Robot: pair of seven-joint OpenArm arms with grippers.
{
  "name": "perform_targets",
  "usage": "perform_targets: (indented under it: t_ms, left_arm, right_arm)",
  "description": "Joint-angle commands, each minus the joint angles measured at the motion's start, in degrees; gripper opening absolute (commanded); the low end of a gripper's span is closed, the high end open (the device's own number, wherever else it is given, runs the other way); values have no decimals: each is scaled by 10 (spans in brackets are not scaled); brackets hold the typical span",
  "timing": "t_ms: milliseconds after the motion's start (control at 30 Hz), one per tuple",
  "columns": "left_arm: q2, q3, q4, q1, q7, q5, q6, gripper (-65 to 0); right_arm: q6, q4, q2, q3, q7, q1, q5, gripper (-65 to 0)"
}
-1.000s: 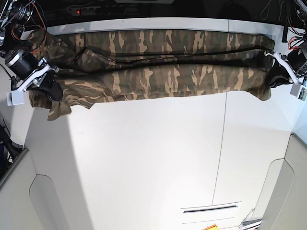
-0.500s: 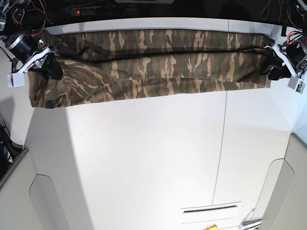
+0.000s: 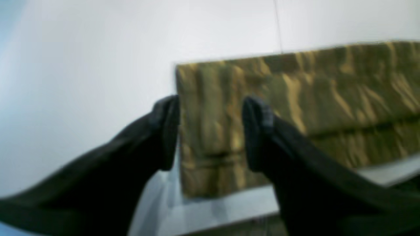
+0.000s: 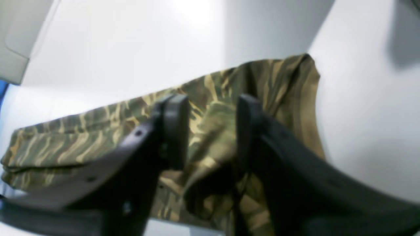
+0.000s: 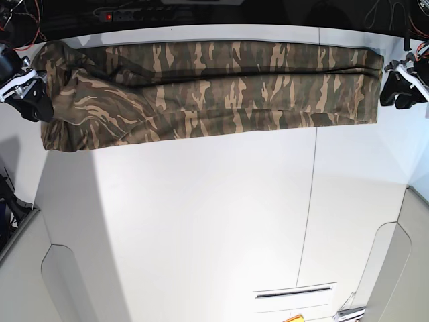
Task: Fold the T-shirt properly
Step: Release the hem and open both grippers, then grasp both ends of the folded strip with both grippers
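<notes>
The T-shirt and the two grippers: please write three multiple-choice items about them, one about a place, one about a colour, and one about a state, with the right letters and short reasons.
1. Where does the T-shirt lie on the table in the base view?
A. Along the far edge
B. In the centre
C. At the near edge

2. Which pattern does the T-shirt have?
A. Plain white
B. Brown, tan and green camouflage
C. Blue stripes

3. How do the left gripper and the right gripper stand?
A. Both shut on the cloth
B. Only the left one grips the cloth
C. Both open, holding nothing

Answers:
1 A: the shirt forms a long band across the top of the view.
2 B: every view shows camouflage cloth.
3 C: each wrist view shows parted fingers with a gap between them.
</notes>
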Motion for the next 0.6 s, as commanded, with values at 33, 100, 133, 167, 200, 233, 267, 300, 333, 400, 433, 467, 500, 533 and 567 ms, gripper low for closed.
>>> perform_targets:
  t_ms: [33,100,133,167,200,233,267,300,333,400,433,467,500,533,567]
  left_arm:
    - [-5,-5,1,7,-14,-7,-11,-274]
    - [2,-5,-10,12,-29,-7,-11,-274]
    - [4,-5,-18,12,-38,-6,-11,-274]
    - [5,-5,-29,11,-44,-5,-11,-274]
    - [5,-5,-40,11,-56,-5,-11,-274]
    - [5,-5,-53,11,-69,-5,-16,-274]
    - [5,-5,-66,11,-82,-5,-28,-274]
    - [5,-4,-78,11,-94,-5,-38,-274]
    - [5,-3,-89,11,-104,-5,-41,-274]
    - [5,-2,-109,11,-111,-5,-44,-274]
    - [5,-2,-117,11,-111,-6,-44,-274]
    - [5,-2,-122,11,-111,-7,-44,-274]
    - [5,-2,-127,11,-111,-8,-44,-274]
    - [5,-2,-130,11,-111,-9,-44,-274]
    - [5,-2,-134,11,-111,-10,-44,-271]
  right_arm:
    - [3,20,4,1,12,7,25,-543]
    - [3,19,4,-6,12,14,25,-649]
    - [3,17,4,-12,12,18,21,-650]
    - [3,14,5,-21,13,22,12,-650]
    - [3,9,5,-33,18,23,4,-650]
    - [3,3,5,-46,25,23,-6,-650]
    - [3,-5,5,-61,35,23,-21,-650]
    - [3,-14,5,-78,47,23,-40,-650]
    - [3,-25,5,-94,60,23,-61,-650]
    - [3,-51,5,-123,89,23,-98,-650]
    - [3,-66,5,-136,99,23,-111,-650]
    - [3,-82,5,-148,109,23,-116,-650]
    - [3,-99,5,-158,118,23,-116,-650]
    - [3,-115,5,-167,123,24,-115,-650]
    - [3,-130,5,-176,129,24,-115,-650]
